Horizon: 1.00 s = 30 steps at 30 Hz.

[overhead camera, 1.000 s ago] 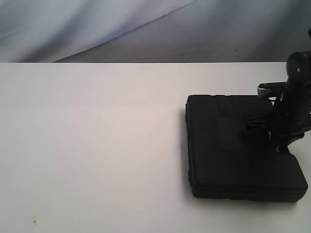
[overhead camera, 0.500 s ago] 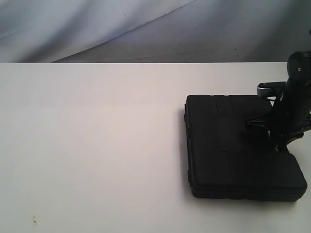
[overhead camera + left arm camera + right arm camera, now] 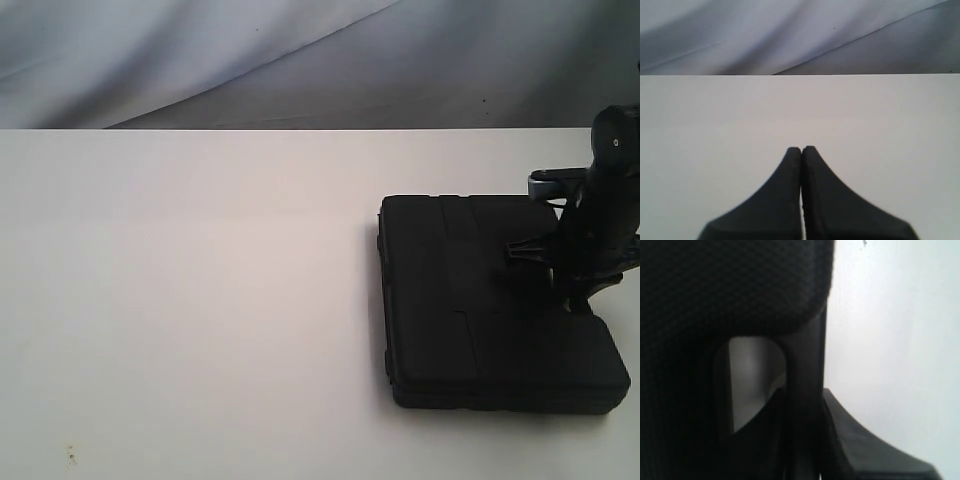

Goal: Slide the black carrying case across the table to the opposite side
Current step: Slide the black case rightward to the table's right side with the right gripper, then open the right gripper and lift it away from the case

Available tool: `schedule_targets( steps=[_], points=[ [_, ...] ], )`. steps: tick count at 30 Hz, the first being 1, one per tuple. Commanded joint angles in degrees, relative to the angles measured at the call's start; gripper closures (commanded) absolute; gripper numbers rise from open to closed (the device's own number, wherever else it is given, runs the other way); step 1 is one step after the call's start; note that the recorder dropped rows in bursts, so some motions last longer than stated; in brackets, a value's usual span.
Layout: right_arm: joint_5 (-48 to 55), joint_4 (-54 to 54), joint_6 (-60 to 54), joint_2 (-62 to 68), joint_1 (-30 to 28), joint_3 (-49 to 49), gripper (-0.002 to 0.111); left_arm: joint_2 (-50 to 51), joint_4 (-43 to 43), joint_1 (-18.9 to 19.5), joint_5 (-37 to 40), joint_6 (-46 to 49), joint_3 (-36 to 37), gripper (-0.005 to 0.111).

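The matte black case lies flat on the right part of the white table. My right gripper stands over the case's right edge. In the right wrist view the textured case fills most of the frame. One finger reaches through the handle slot and the other sits outside it, so the right gripper is shut on the handle bar. My left gripper shows only in the left wrist view, shut on nothing above bare table.
A grey draped cloth hangs behind the table's far edge. The white tabletop stretches wide to the left of the case. A small dark speck marks the front left. The case's right end lies close to the right border of the exterior view.
The case has slid slightly to the left, with my right gripper holding its handle. The left gripper shows no earlier frame.
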Motion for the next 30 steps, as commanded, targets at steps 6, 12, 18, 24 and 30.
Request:
schedule_targets(
  steps=[6, 12, 18, 24, 30],
  points=[
    [-2.76, 1.36, -0.56, -1.16, -0.08, 0.12, 0.089, -0.32, 0.13, 0.14, -0.54, 0.13, 0.21, 0.107],
    [-2.76, 1.36, -0.56, -1.16, -0.08, 0.12, 0.08, -0.32, 0.13, 0.14, -0.54, 0.32, 0.21, 0.107],
    [-2.64, 1.36, -0.56, -1.84, -0.08, 0.12, 0.08, -0.32, 0.13, 0.14, -0.54, 0.32, 0.21, 0.107],
    [-3.79, 0.51, -0.56, -6.74, -0.08, 0.12, 0.08, -0.32, 0.13, 0.14, -0.54, 0.18, 0.21, 0.107],
    [-5.58, -1.4, -1.33, -13.91, -0.08, 0.12, 0.08, -0.32, 0.13, 0.14, -0.54, 0.18, 0.21, 0.107]
  ],
)
